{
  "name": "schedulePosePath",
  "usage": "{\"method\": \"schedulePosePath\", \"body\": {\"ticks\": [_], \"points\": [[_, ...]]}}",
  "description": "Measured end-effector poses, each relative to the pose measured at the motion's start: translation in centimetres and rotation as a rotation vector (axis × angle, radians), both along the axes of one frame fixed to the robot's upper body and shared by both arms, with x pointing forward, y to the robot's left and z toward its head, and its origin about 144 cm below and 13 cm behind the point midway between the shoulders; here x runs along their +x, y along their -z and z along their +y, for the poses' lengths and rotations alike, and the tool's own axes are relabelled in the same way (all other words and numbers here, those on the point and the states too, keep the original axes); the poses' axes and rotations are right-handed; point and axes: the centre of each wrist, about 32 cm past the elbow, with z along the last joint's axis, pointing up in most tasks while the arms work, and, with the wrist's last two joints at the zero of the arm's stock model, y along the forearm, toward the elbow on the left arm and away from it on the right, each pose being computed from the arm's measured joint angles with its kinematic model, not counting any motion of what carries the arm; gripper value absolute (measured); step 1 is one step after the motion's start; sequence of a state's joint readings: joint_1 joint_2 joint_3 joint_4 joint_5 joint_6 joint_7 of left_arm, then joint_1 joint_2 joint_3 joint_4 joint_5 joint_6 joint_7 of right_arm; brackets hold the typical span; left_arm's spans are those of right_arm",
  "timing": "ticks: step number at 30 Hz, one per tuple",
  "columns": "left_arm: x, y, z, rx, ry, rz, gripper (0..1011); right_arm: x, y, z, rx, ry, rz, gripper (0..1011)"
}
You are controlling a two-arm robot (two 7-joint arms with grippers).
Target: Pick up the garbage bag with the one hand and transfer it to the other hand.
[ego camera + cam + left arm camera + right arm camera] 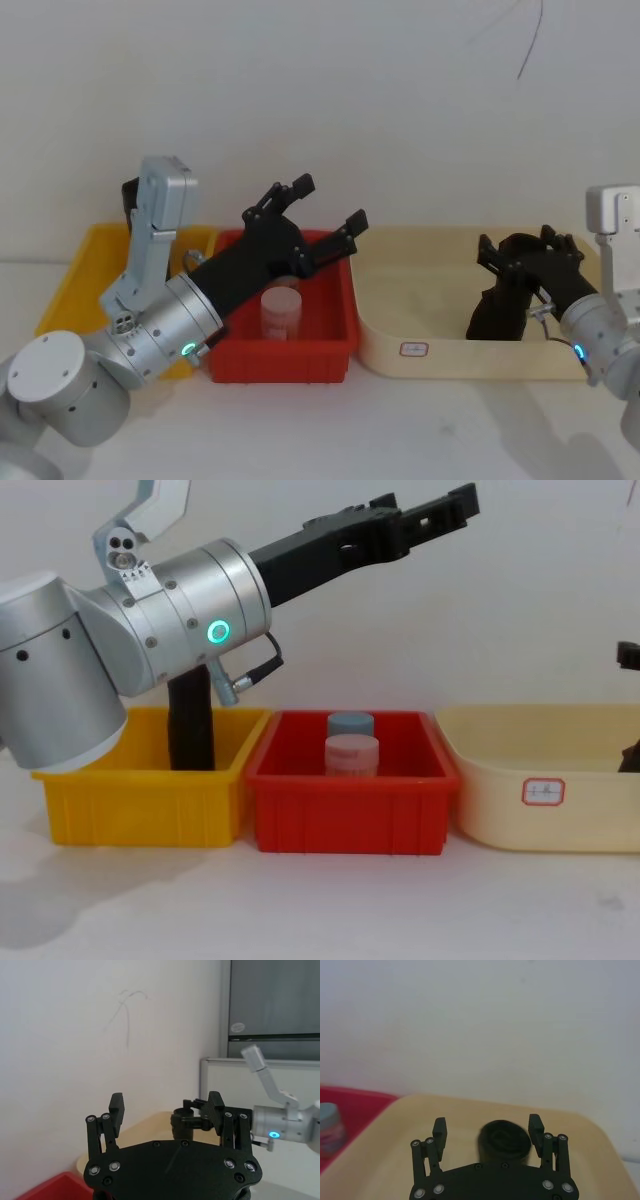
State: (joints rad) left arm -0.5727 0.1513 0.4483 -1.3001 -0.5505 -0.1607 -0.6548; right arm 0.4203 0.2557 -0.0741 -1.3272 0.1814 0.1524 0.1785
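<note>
White wall behind, pale table point(420, 430) below, with three bins in a row across it: a yellow bin point(70, 280) on the robot's left, a red bin point(300, 365) in the middle and a cream bin point(420, 240) on its right.

The garbage bag point(495, 315), a thick black roll, stands inside the cream bin towards its right end. The right gripper point(488, 1127) reaches level over that bin with its fingers apart, one on each side of the roll's top. One finger looks very near the roll and the other has a clear gap, so nothing is clamped yet.

The left gripper point(328, 205) is raised in the air above the red bin, fingers spread wide and empty, pointing across towards the cream bin. Two small jars point(281, 312) stand in the red bin beneath it. A slimmer black tube point(190, 730) stands in the yellow bin.

By my reading, this is the first step, the pick-up, with the grasp lined up but not closed. The next move calls for the right fingers to close firmly on the roll and lift it clear of the bin wall. The roll then needs carrying towards the waiting left gripper.
</note>
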Motion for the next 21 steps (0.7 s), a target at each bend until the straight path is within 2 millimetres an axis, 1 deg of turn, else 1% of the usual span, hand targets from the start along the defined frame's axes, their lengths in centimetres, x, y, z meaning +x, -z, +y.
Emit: {"method": "schedulePosePath", "body": {"ticks": [9,16,21], "points": [[-0.2,0.0,1.1,-0.013,-0.079,-0.011,1002,-1.2,-0.8,1.8,0.015,-0.082,-0.042,999],[-0.5,0.1,2.5,-0.022,-0.165,-0.022,1002,-2.0,-1.6,3.2,0.025,-0.15,-0.081,1000],[-0.8,0.1,3.9,-0.03,-0.241,-0.031,1002,-2.5,-2.2,4.3,0.031,-0.202,-0.107,1000]]}}
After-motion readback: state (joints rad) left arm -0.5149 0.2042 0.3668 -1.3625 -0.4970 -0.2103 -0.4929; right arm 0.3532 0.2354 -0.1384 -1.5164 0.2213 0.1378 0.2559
